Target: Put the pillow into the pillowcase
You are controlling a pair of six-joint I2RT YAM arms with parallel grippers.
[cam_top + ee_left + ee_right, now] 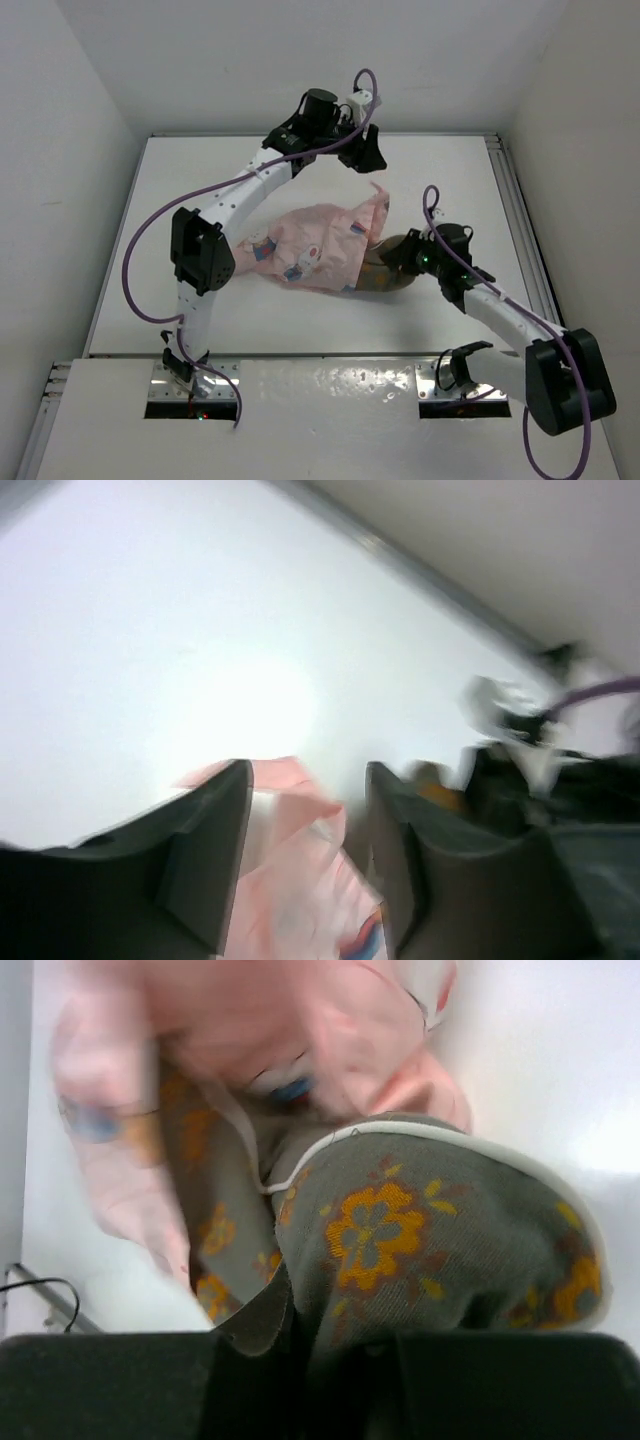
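The pink printed pillowcase (pixel 315 245) lies crumpled mid-table, one corner sticking up toward the back (pixel 378 195). The olive-brown pillow (pixel 385 272) with orange flowers pokes out of its right side, the rest hidden inside the cloth. My right gripper (pixel 398 255) is shut on the pillow's near end; in the right wrist view the pillow (pixel 420 1230) bunches into the jaws (pixel 330 1345), with the pillowcase (pixel 300 1020) draped over its far part. My left gripper (pixel 368 158) hovers just above the raised corner, jaws apart. In the left wrist view, blurred pink pillowcase (pixel 300 880) lies beyond its fingers (pixel 215 850).
The white table (pixel 200 200) is boxed in by white walls on three sides. A metal rail (pixel 512 200) runs along its right edge. The left arm (pixel 230 200) stretches over the table's left half. A thin cable (pixel 40 1295) runs along each arm.
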